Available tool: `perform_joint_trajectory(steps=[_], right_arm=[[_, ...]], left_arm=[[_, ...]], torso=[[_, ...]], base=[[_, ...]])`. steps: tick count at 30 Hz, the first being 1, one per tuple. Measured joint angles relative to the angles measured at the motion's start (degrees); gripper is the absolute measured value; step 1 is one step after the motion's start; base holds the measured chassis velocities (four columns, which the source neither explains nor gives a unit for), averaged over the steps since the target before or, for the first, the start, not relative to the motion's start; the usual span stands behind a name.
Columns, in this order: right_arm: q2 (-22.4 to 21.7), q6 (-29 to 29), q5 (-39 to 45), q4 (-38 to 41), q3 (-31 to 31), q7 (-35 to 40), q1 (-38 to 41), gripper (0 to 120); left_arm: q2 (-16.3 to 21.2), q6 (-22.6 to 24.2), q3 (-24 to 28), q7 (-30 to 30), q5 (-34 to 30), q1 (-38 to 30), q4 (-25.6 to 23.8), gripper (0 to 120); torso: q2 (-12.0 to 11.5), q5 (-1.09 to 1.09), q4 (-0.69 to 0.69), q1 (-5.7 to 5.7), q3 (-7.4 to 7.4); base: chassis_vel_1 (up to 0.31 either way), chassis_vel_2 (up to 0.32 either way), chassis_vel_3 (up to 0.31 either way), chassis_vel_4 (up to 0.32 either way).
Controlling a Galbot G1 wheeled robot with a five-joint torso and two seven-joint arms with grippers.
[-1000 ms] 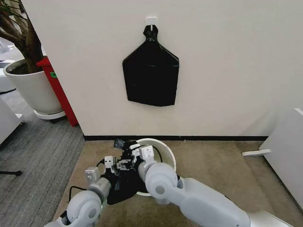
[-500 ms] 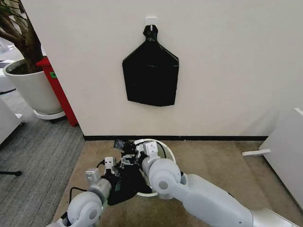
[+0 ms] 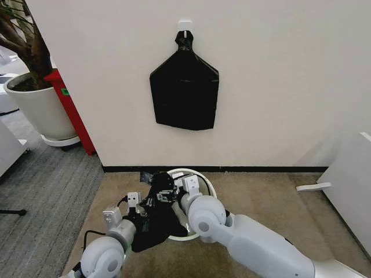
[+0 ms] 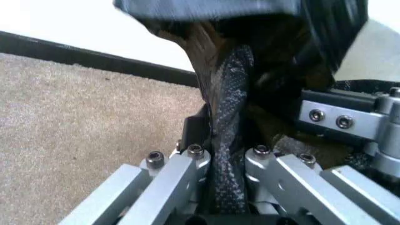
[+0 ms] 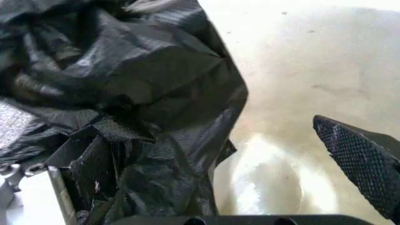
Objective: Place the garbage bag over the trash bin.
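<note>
Bag (image 3: 152, 223) is bunched over the bin's (image 3: 204, 186) left rim, mostly draped outside. Left gripper (image 4: 226, 154) jaws pinch a fold of it. Right gripper (image 3: 168, 191) jaws spread over the bin mouth, bag on one side; far rim uncovered.

Crumpled glossy garbage bag (image 5: 144, 108) bunched against one textured fingertip (image 5: 93, 159) of the right gripper (image 5: 225, 164), draped over the cream inner wall of the trash bin (image 5: 325, 70). Other fingertip apart, bare, jaws spread.
</note>
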Motion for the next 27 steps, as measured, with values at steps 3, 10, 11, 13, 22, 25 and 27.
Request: perform_joint_trajectory(steps=[3,10,11,13,22,25,27], right_arm=[[-0.3,0.0,-0.4,0.0,0.4,-0.3,-0.4,100],[-1.4,0.2,-1.2,0.1,2.0,-1.2,-1.2,100],[-1.6,0.2,-1.2,0.2,2.1,-1.3,-1.2,100],[-1.9,0.3,-1.3,0.3,2.6,-1.5,-1.3,100],[-2.8,0.3,-1.1,2.8,3.8,-1.7,-1.8,100],[-2.5,0.3,-1.0,3.6,3.5,-1.5,-1.8,100],[-1.9,0.3,-0.8,4.6,2.9,-1.1,-1.8,100]], left_arm=[[-0.3,-0.1,-0.1,0.0,0.1,0.0,0.0,4],[-0.6,-0.4,-0.7,0.0,0.2,0.4,0.3,4],[-0.6,-0.4,-0.8,0.0,0.2,0.5,0.3,4],[-0.7,-0.5,-1.2,0.0,0.2,0.6,0.4,4],[-1.3,-0.8,-2.0,0.0,0.8,1.3,0.9,4],[-1.5,-0.8,-2.0,0.0,0.9,1.2,1.1,4],[-1.6,-0.8,-2.0,0.0,1.0,1.1,1.3,4]], torso=[[0.0,0.00,0.00,0.00,0.00],[0.0,0.00,0.00,0.00,0.00],[0.0,0.00,0.00,0.00,0.00],[0.0,0.00,0.00,0.00,0.00],[0.0,-0.01,0.00,0.00,0.00],[0.0,-0.01,0.00,0.00,0.00],[0.0,-0.01,0.00,0.00,0.00]], base=[[0.000,0.000,0.000,0.000],[0.000,0.000,0.000,0.000],[0.000,0.000,0.000,0.000],[0.000,0.000,0.000,0.000],[0.000,0.000,0.000,0.000],[0.000,0.000,0.000,0.000],[0.000,0.000,0.000,0.000]])
